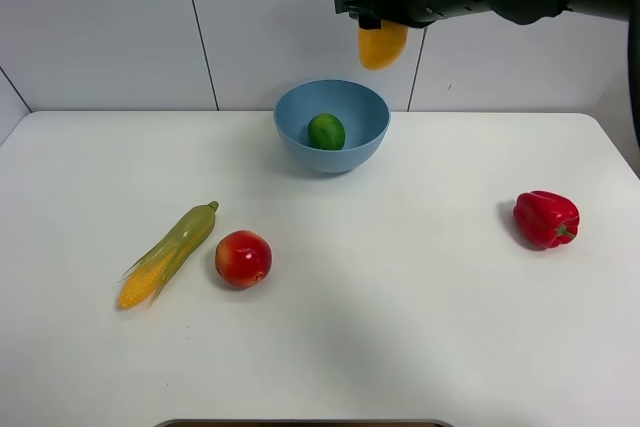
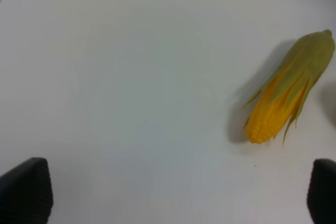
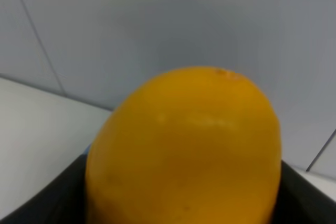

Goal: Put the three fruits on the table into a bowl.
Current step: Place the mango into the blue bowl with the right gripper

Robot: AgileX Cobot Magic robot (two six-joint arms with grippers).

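**A:** Three fruits, so where does each one sit?

**B:** Going from the left, the corn cob (image 1: pixel 168 255) lies slantwise on the white table (image 1: pixel 400 337). The red apple (image 1: pixel 243 258) rests just beside it on the right, not touching it.

**A:** And the left gripper (image 2: pixel 178 195)?

**B:** Its wrist camera shows both fingers (image 2: pixel 26 190) spread wide with nothing between them, over bare tabletop near the cob.

**A:** What about the middle?

**B:** The light-blue bowl (image 1: pixel 350 157) stands at the far edge, and the green lime (image 1: pixel 326 131) is inside it.

**A:** And the yellow one?

**B:** The right gripper (image 1: pixel 375 9) is clenched on the mango (image 1: pixel 383 47). It holds it high in the air, and the high view shows it above the bowl's right side.

**A:** Anything further right?

**B:** A red bell pepper (image 1: pixel 546 218) sits on the table, well apart from the rest.
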